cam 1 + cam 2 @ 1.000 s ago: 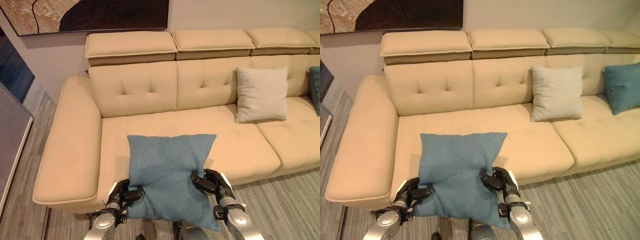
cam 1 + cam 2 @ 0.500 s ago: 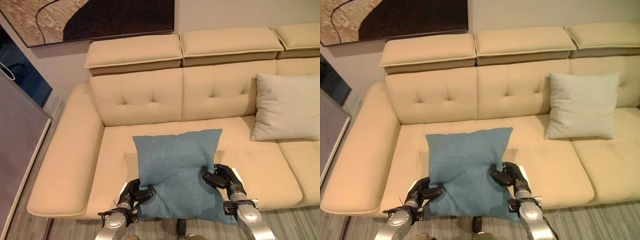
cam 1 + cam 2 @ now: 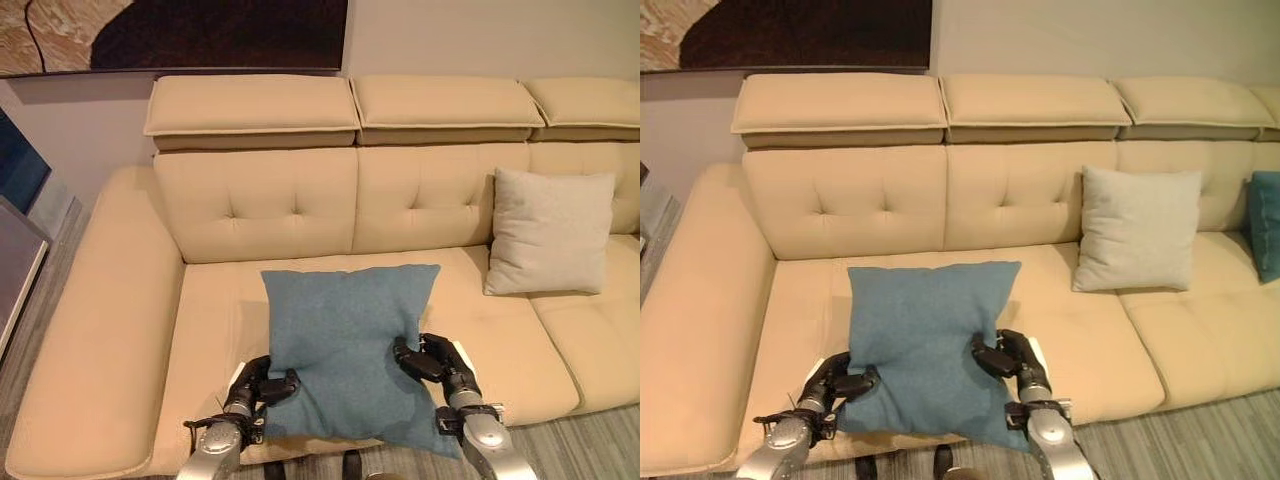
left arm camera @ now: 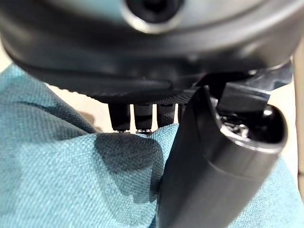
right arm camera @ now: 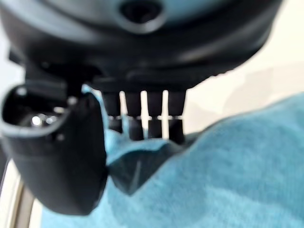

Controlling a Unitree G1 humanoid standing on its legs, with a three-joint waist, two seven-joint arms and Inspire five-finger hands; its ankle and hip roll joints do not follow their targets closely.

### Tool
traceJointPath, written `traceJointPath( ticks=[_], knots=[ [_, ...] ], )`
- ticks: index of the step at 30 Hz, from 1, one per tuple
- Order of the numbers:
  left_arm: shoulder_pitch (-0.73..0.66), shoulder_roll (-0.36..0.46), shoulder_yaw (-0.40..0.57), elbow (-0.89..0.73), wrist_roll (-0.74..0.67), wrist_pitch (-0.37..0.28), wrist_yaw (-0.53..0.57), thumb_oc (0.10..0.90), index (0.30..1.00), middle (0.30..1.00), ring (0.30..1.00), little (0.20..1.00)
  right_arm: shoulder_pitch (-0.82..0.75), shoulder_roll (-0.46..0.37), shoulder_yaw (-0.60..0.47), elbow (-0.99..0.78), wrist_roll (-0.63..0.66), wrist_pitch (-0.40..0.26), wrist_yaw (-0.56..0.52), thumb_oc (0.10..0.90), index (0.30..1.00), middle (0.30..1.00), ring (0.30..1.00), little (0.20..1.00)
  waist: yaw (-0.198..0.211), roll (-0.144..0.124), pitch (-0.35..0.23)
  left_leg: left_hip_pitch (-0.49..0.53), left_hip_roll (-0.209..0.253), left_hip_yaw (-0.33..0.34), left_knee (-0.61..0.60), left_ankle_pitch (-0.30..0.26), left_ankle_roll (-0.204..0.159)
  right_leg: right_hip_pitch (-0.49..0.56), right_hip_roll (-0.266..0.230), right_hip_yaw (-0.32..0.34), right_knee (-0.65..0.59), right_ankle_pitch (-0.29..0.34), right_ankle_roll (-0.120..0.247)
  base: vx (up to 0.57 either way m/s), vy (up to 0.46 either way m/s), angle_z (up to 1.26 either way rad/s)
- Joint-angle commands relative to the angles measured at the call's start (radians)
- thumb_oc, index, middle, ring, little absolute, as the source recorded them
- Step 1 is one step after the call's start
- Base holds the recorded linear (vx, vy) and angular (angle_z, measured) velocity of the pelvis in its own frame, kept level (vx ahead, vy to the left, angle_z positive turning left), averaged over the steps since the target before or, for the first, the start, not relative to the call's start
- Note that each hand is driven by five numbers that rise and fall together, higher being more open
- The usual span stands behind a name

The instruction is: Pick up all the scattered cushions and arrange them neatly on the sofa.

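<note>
— What has changed in the last second?

— Mostly my own viewpoint. The whole scene has shifted as I came closer to the sofa (image 3: 110,330), and the blue cushion (image 3: 345,350) I carry has come forward with me: earlier its lower edge hung over the floor in front of the seat, now most of it hangs over the seat itself. My grip is unchanged. My left hand (image 3: 258,382) pinches the cushion's left edge between curled fingers and thumb, my right hand (image 3: 432,362) does the same on the right edge, and the cushion spans the gap between them.

— So what does that mean for the job?

— I judge I'm close to setting it down; the backrest beyond my hands looks like the spot to prop it. A beige cushion (image 3: 550,232) already leans upright there, well off past my right hand, with a second blue cushion (image 3: 1265,225) farther still on that side.

— How does the thing handle?

— Soft and floppy. It's a square of coarse woven fabric, and it puckers in where each hand bites. The sofa is smooth, tan, tufted with buttons, with plump rounded arms.
</note>
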Motion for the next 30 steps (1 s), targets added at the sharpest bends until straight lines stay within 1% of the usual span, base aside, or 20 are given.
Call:
traceJointPath(
  ticks=[1,2,3,5,6,7,9,10,12,16,20,23,24,26,27,30],
  knots=[
    [-0.024,-0.011,0.01,-0.155,0.019,-0.113,-0.018,0.4,0.3,0.3,0.3,0.3,-0.099,0.017,-0.02,-0.151,0.01,-0.119,0.007,0.4,0.3,0.3,0.3,0.3,0.004,-0.02,-0.064,0.001,-0.001,-0.007,0.147,-0.181,0.011,-0.047,-0.081,-0.012,0.194,-0.013,0.125,-0.01,0.078,-0.25],
    [-0.025,-0.007,0.018,-0.149,0.017,-0.117,-0.015,0.4,0.3,0.3,0.3,0.3,-0.095,0.029,-0.025,-0.153,0.014,-0.124,0.011,0.4,0.3,0.3,0.3,0.3,-0.001,-0.012,-0.053,0.011,0.0,-0.013,0.134,-0.18,0.018,-0.086,-0.083,0.0,0.252,0.004,0.139,0.01,0.057,0.02],
    [-0.027,-0.008,0.022,-0.144,0.021,-0.12,-0.012,0.4,0.3,0.3,0.3,0.3,-0.091,0.033,-0.028,-0.154,0.014,-0.128,0.012,0.4,0.3,0.3,0.3,0.3,-0.005,-0.01,-0.052,0.018,-0.004,-0.019,0.127,-0.179,0.019,-0.097,-0.081,0.008,0.25,0.002,0.136,0.04,0.06,0.12],
    [-0.033,-0.011,0.025,-0.14,0.023,-0.126,-0.012,0.4,0.3,0.3,0.3,0.3,-0.083,0.032,-0.032,-0.157,0.007,-0.131,0.011,0.4,0.3,0.3,0.3,0.3,-0.014,-0.005,-0.055,0.03,-0.011,-0.036,0.107,-0.178,0.016,-0.104,-0.07,0.023,0.2,-0.012,0.124,0.08,0.004,0.04],
    [-0.037,-0.013,0.024,-0.141,0.023,-0.127,-0.009,0.4,0.3,0.3,0.3,0.3,-0.083,0.029,-0.033,-0.156,0.004,-0.131,0.007,0.4,0.3,0.3,0.3,0.3,-0.016,-0.006,-0.054,0.029,-0.016,-0.043,0.108,-0.178,0.015,-0.099,-0.066,0.026,0.165,-0.014,0.117,0.09,-0.031,0.06],
    [-0.041,-0.012,0.022,-0.143,0.024,-0.128,-0.014,0.4,0.3,0.3,0.3,0.3,-0.079,0.027,-0.036,-0.157,0.004,-0.13,0.007,0.4,0.3,0.3,0.3,0.3,-0.017,-0.013,-0.059,0.027,-0.026,-0.049,0.11,-0.181,0.012,-0.085,-0.067,0.031,0.103,-0.02,0.111,0.08,-0.045,0.09],
    [-0.044,-0.015,0.024,-0.143,0.03,-0.132,-0.011,0.4,0.3,0.3,0.3,0.3,-0.075,0.021,-0.04,-0.156,0.0,-0.136,0.004,0.4,0.3,0.3,0.3,0.3,-0.015,-0.017,-0.068,0.028,-0.029,-0.057,0.108,-0.183,0.007,-0.054,-0.066,0.027,0.048,-0.02,0.104,0.09,-0.098,0.34],
    [-0.05,-0.018,0.024,-0.143,0.035,-0.134,-0.003,0.4,0.3,0.3,0.3,0.3,-0.08,0.016,-0.042,-0.146,-0.005,-0.131,-0.001,0.4,0.3,0.3,0.3,0.3,-0.016,-0.016,-0.075,0.029,-0.024,-0.064,0.092,-0.176,-0.003,-0.041,-0.056,0.025,0.027,-0.008,0.102,0.16,-0.188,0.56],
    [-0.052,-0.017,0.027,-0.171,0.042,-0.135,0.003,0.4,0.3,0.3,0.3,0.3,-0.078,-0.005,-0.051,-0.138,-0.013,-0.123,-0.01,0.4,0.3,0.3,0.3,0.3,-0.02,-0.001,-0.104,0.056,-0.011,-0.07,0.047,-0.162,-0.023,0.007,-0.038,-0.001,-0.051,-0.009,0.088,0.27,-0.231,0.41],
    [-0.079,-0.02,0.028,-0.192,0.041,-0.14,0.016,0.4,0.3,0.3,0.3,0.3,-0.091,-0.024,-0.06,-0.137,-0.037,-0.12,-0.031,0.4,0.3,0.3,0.3,0.3,-0.025,0.008,-0.101,0.063,-0.002,-0.076,0.03,-0.156,-0.035,0.023,-0.028,-0.012,-0.085,-0.009,0.082,0.09,-0.088,0.16],
    [-0.167,-0.018,0.01,-0.225,0.05,-0.158,0.059,0.4,0.3,0.3,0.3,0.3,-0.162,-0.042,-0.061,-0.15,-0.078,-0.14,-0.098,0.4,0.3,0.3,0.3,0.3,-0.036,0.028,-0.079,0.035,0.01,-0.079,0.022,-0.147,-0.046,0.001,-0.017,-0.022,-0.105,-0.012,0.074,-0.01,-0.069,0.02],
    [-0.267,-0.019,-0.02,-0.22,0.053,-0.178,0.1,0.4,0.3,0.3,0.3,0.3,-0.276,-0.063,-0.033,-0.133,-0.122,-0.147,-0.167,0.4,0.3,0.3,0.3,0.3,-0.039,0.039,-0.043,-0.027,0.012,-0.085,0.035,-0.139,-0.048,-0.059,-0.016,-0.02,-0.095,-0.009,0.07,-0.19,-0.029,-0.03],
    [-0.442,-0.016,-0.067,-0.182,0.057,-0.202,0.163,0.4,0.3,0.3,0.3,0.3,-0.462,-0.075,0.0,-0.089,-0.147,-0.153,-0.255,0.4,0.3,0.3,0.3,0.3,-0.036,0.048,0.004,-0.135,0.017,-0.096,0.075,-0.128,-0.051,-0.164,-0.022,-0.016,-0.06,-0.002,0.063,-0.29,-0.023,0.0],
    [-0.448,-0.017,-0.066,-0.178,0.057,-0.203,0.164,0.4,0.3,0.3,0.3,0.3,-0.468,-0.075,0.0,-0.085,-0.147,-0.154,-0.256,0.4,0.3,0.3,0.3,0.3,-0.037,0.049,0.003,-0.144,0.017,-0.097,0.079,-0.129,-0.05,-0.172,-0.022,-0.017,-0.056,-0.003,0.063,-0.2,-0.016,0.03],
    [-0.602,0.006,-0.094,-0.122,0.061,-0.224,0.21,0.4,0.3,0.3,0.3,0.3,-0.631,-0.106,0.033,-0.007,-0.17,-0.151,-0.326,0.4,0.3,0.3,0.3,0.3,-0.028,0.053,0.028,-0.231,0.017,-0.107,0.118,-0.122,-0.053,-0.251,-0.027,-0.018,-0.017,0.002,0.057,-0.22,-0.025,0.08],
    [-0.795,0.036,-0.118,-0.042,0.053,-0.247,0.26,0.4,0.3,0.3,0.3,0.3,-0.853,-0.172,0.064,0.113,-0.19,-0.139,-0.395,0.4,0.3,0.3,0.3,0.3,-0.02,0.057,0.024,-0.326,0.012,-0.125,0.145,-0.108,-0.058,-0.335,-0.037,-0.03,0.02,0.005,0.052,-0.15,-0.037,0.13]
  ],
)
